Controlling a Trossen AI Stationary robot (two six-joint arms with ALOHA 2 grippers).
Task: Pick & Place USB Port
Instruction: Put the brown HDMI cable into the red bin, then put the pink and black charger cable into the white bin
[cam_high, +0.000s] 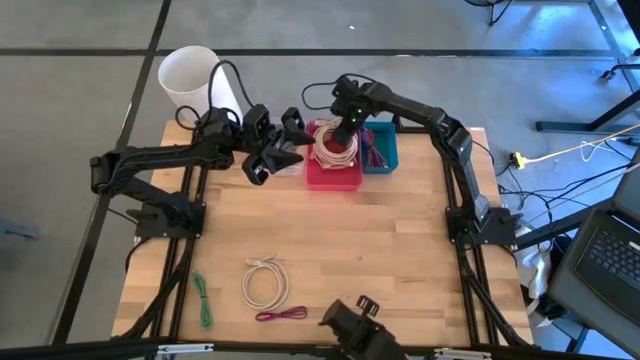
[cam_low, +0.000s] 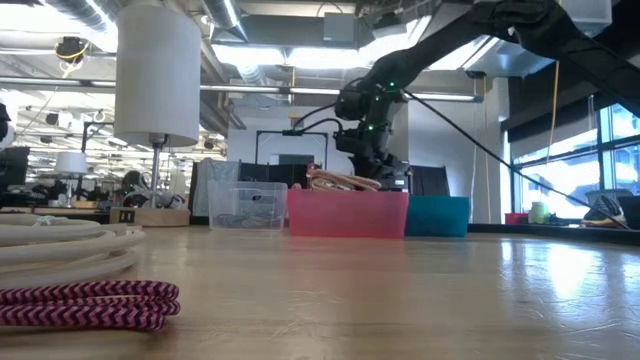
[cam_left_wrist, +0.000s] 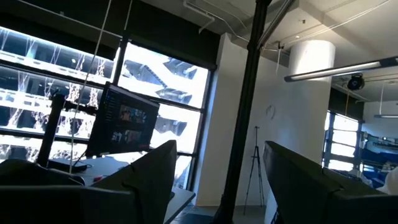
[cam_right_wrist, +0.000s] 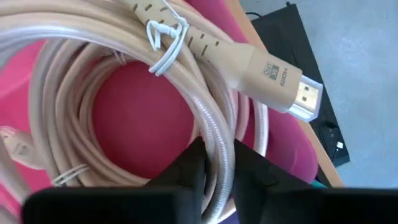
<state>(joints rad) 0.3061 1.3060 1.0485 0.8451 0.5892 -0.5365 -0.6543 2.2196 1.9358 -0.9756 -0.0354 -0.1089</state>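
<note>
Cable, beige coil with a white tie and an HDMI-type plug, sits in the pink bin at the worktop's far edge. Right gripper is down in that bin, fingers narrow, pinched on one strand of the coil. Low view: coil top pokes above the bin rim, right gripper right over it. Blue bin touches the pink one on its right, with dark cables inside. Left gripper hovers just left of the pink bin, jaws wide, holding nothing; its wrist camera looks out into the room. Near edge of worktop: white coil, green cable, magenta braided cable. White bucket off the far-left corner.
</note>
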